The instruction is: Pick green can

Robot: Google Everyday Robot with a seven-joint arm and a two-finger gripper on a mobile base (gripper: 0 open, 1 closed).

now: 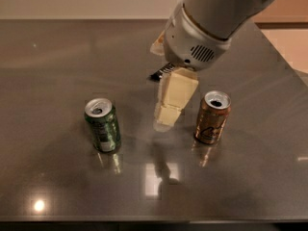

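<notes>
The green can (102,125) stands upright on the dark grey table (57,71), left of centre, with a silver top and a pale label patch near its base. My gripper (166,117) hangs from the white arm at the table's middle. It sits to the right of the green can, clearly apart from it, and to the left of a brown-gold can (212,117). It holds nothing that I can see.
The brown-gold can stands upright to the right of the gripper. A flat black packet (161,72) lies behind the gripper, partly hidden by the arm. The table's right edge runs diagonally at the far right.
</notes>
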